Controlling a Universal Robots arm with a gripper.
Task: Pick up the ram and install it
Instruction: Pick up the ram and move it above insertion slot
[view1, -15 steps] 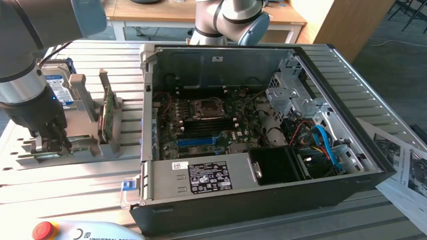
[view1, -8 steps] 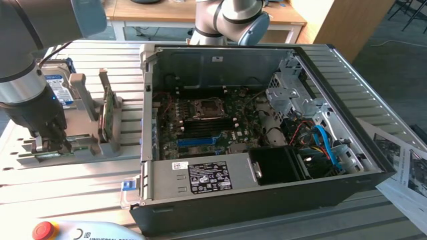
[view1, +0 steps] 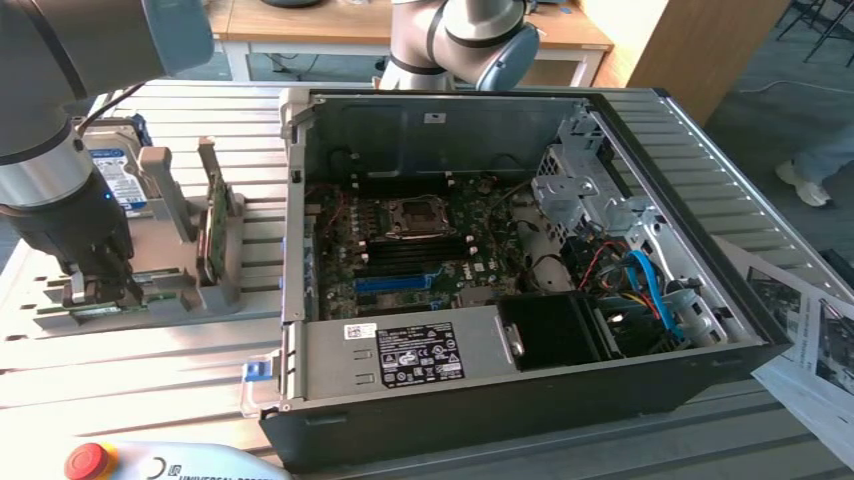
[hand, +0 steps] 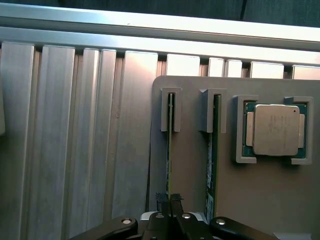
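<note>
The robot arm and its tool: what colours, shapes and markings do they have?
The arm is made of thick grey tubes, with rounded joints closed by pale blue caps. Its last section is black. The tool is black, with two narrow fingers and small silver screw heads at its base.

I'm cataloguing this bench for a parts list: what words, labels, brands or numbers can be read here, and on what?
"UNIVERSAL ROBOT", cut by the frame edge: on the white pendant with the red button.
Power supply label: too small to read.
White sticker on the case wall: too small.
Hard drive's blue label: blurred.
Processor lid: markings too faint.
Printed sheets: unreadable.
</note>
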